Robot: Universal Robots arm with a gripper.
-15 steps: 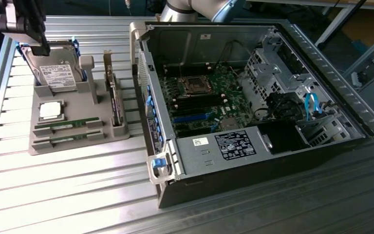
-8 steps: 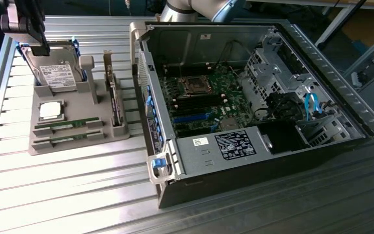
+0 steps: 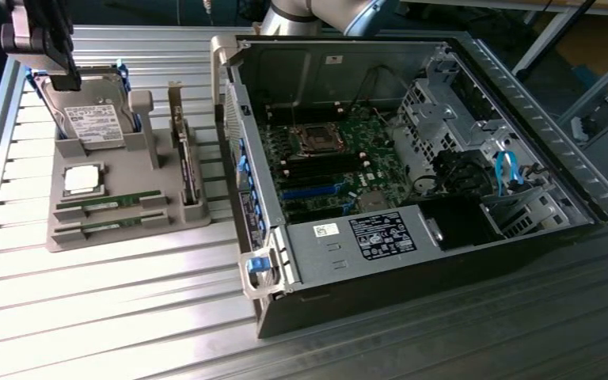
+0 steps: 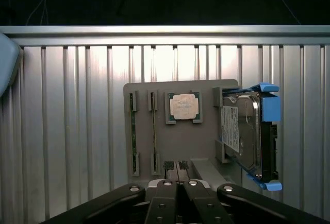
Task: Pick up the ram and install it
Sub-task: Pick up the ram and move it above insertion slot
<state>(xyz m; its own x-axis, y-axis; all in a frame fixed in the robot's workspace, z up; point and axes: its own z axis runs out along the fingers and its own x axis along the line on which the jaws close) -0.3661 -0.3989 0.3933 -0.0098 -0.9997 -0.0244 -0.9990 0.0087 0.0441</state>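
Two ram sticks stand on edge in the tray (image 3: 124,170) (image 4: 175,147), at about eight o'clock in the exterior view. The inner stick (image 3: 111,202) (image 4: 154,131) is just beside the CPU (image 3: 82,180) (image 4: 183,105), and the outer stick (image 3: 111,224) (image 4: 132,131) is near the tray's rim. Each one's long axis runs roughly from nine to three o'clock in that view, with the three o'clock end tipped a little toward two and pointing at the open case (image 3: 283,71). The two lie parallel and close together, their ends seated in grey end posts; which face carries the chips cannot be told. The gripper (image 3: 61,71) (image 4: 177,167) hangs at about eleven o'clock, over the hard drive (image 3: 91,120) (image 4: 242,136) and well apart from both sticks, with its jaws pressed together and nothing between them. Judged from here, the main risk is a descent with the jaws closed like that: they would land on a stick's thin top edge or on the tray rather than straddle it. The narrow gap between the sticks is a second hazard, since a finger set slightly off could nudge the neighbour or catch an end post. A grip taken away from the middle of so long and thin a board would likely let it tilt, and a tilted stick could meet the motherboard (image 3: 315,158) slot askew and jam.
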